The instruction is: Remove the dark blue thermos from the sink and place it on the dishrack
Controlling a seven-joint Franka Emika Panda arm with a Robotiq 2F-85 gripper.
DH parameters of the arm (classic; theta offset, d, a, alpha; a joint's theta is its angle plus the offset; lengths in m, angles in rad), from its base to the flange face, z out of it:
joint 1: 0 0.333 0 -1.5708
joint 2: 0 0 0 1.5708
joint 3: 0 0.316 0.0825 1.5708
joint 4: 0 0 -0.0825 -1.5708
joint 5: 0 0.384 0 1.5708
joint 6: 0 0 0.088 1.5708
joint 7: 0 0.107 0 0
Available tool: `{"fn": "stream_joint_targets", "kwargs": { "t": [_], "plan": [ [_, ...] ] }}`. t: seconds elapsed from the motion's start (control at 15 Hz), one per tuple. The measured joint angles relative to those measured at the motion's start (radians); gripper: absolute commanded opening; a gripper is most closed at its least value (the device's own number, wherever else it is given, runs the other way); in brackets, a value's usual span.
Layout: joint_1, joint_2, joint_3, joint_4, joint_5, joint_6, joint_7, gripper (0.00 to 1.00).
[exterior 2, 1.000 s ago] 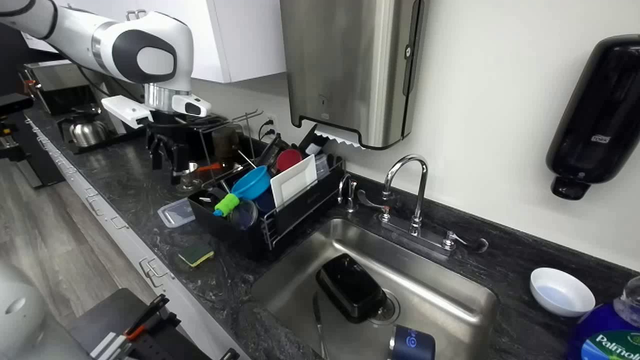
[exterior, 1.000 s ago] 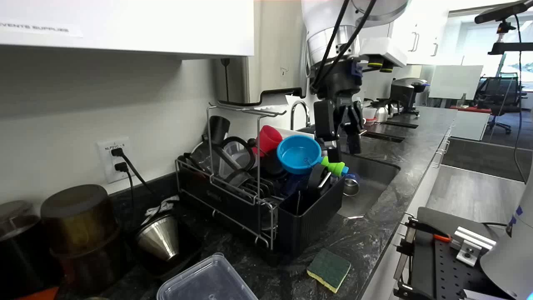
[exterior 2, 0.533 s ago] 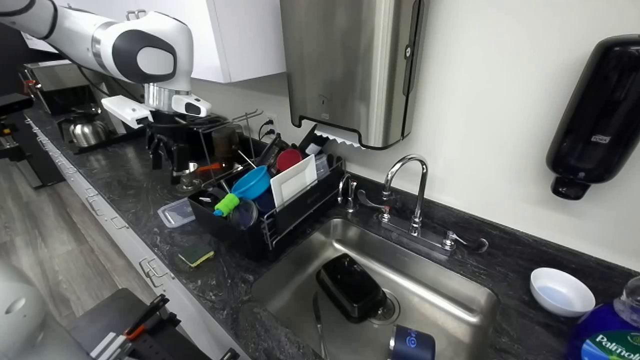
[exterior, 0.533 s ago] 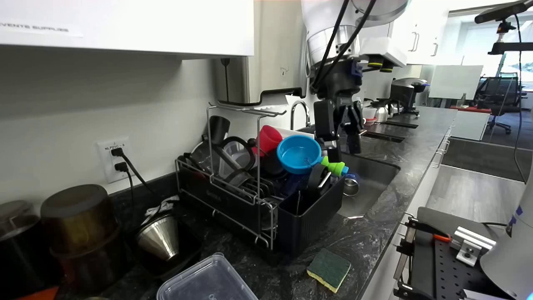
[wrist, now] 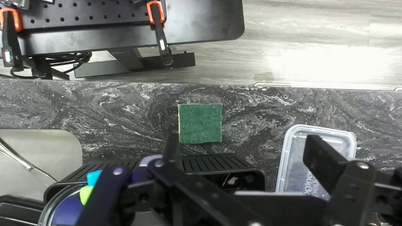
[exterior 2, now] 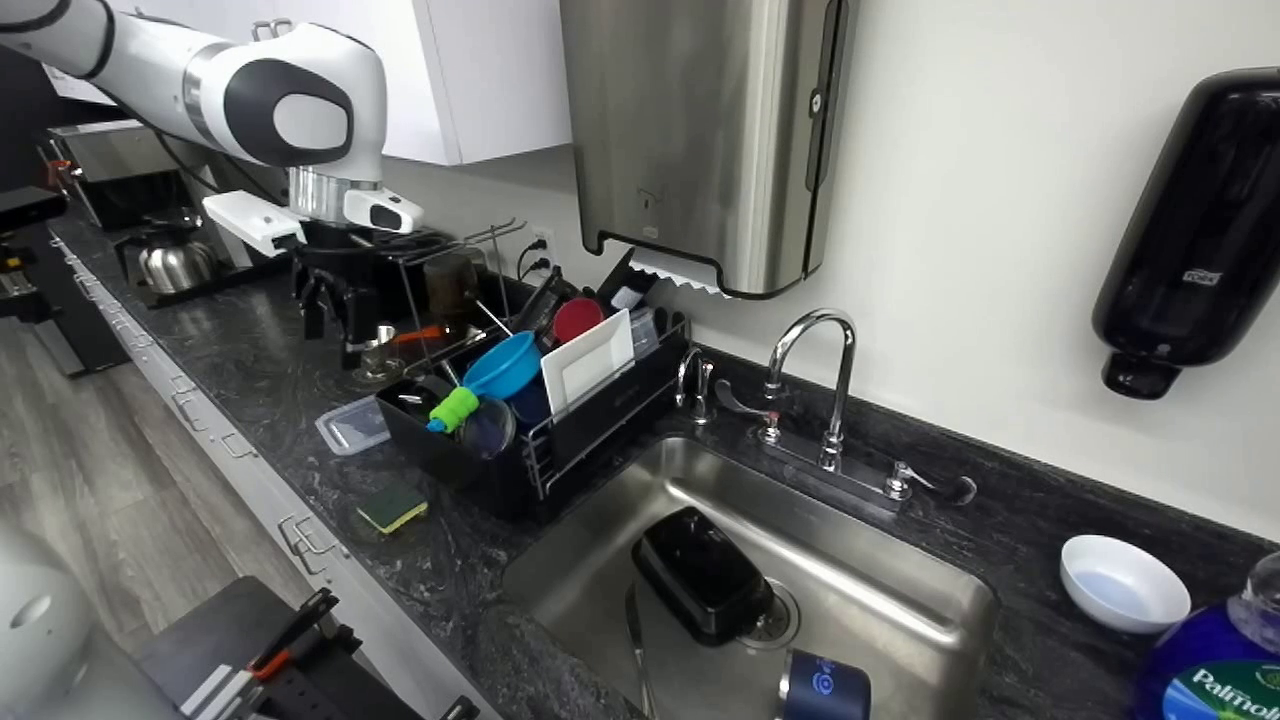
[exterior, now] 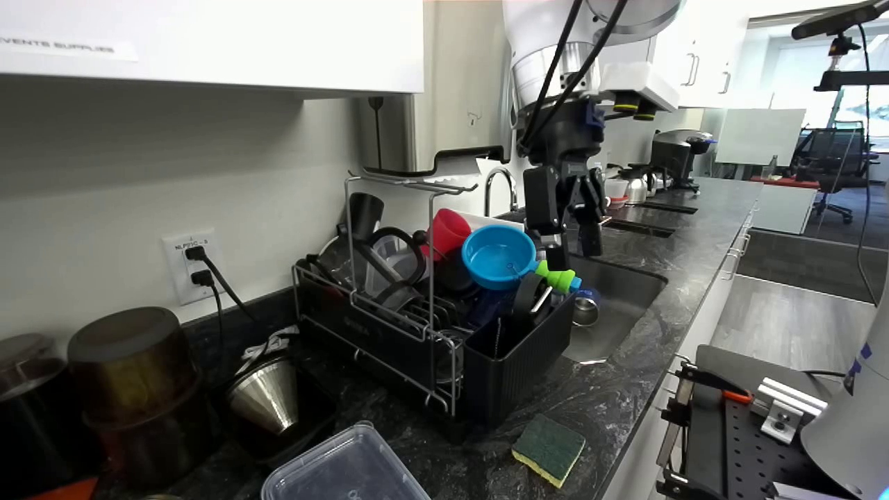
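Observation:
The dark blue thermos (exterior 2: 828,690) lies on its side in the sink (exterior 2: 890,600), its steel end facing the rack, and the lower picture edge cuts it off. Another exterior view catches that steel end of the thermos (exterior: 585,312) past the rack. Beside the sink stands the black dishrack (exterior: 389,354), loaded with dishes. My gripper (exterior: 574,251) hangs high, pointing down, well away from the thermos. In the wrist view the gripper (wrist: 245,149) is open, its fingers wide apart with nothing between them; below are the rack's utensil bin and the counter.
A green sponge (wrist: 200,123) and a clear plastic tub (wrist: 290,157) lie on the counter. A black dish (exterior 2: 700,575) shares the sink, under a curved faucet (exterior 2: 840,370). In the rack a blue bowl (exterior: 499,255) sticks up. A steel towel dispenser (exterior 2: 700,140) overhangs behind.

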Motion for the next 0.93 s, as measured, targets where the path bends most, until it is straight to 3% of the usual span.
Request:
{"fn": "stream_joint_targets", "kwargs": {
  "t": [0.93],
  "plan": [
    [-0.020,0.002,-0.028,0.000,-0.034,0.008,-0.046,1.00]
  ]
}}
